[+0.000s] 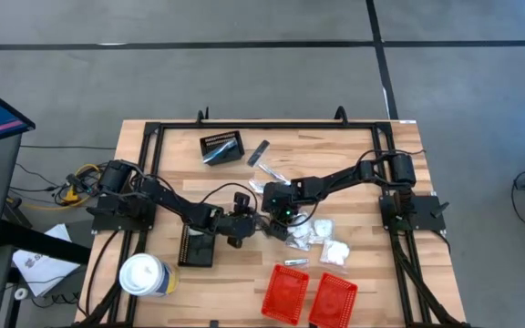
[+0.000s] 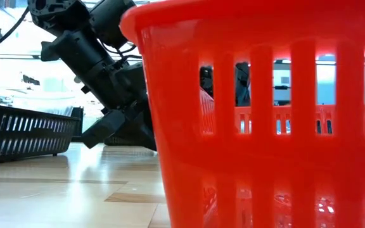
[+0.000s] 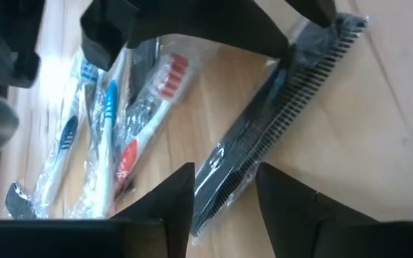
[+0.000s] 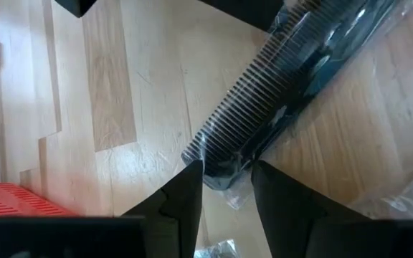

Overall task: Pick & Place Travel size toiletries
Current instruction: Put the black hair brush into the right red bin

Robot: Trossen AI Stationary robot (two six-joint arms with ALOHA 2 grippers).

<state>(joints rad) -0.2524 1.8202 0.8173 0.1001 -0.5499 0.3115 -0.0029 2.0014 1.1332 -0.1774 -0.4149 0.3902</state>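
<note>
Toiletries [image 1: 322, 239] mostly lie loose on the worktop [image 1: 354, 155]; sorting looks barely begun. Nearest the front edge, two red baskets [image 1: 268, 293] stand side by side, and no item shows inside either from above. One small packet [image 1: 296, 263] lies just behind them. White lidded cup [image 1: 144, 276] sits at the front left corner, out of play. Next back, white clear-wrapped packets are heaped right of centre, none binned. Black basket [image 1: 184, 246] sits left of centre, partly under the left arm; contents hidden. Mid-worktop, both arms meet over a wrapped comb [image 3: 278, 122] held just above the wood. Left end effector [image 3: 224, 179] straddles one end, fingers a little apart and not clearly pinching. Right end effector [image 4: 228, 175] has closed in on the other end and appears to grip it. Wrapped toothbrushes [image 3: 149, 115] lie just beside the comb, untouched. Farthest back, a second black basket [image 1: 210, 139] shows something glinting inside, too small to identify, with a grey stick [image 1: 258, 152] loose beside it. Judgement: at most a little placed; comb, brushes, packets and stick all left to place.
</note>
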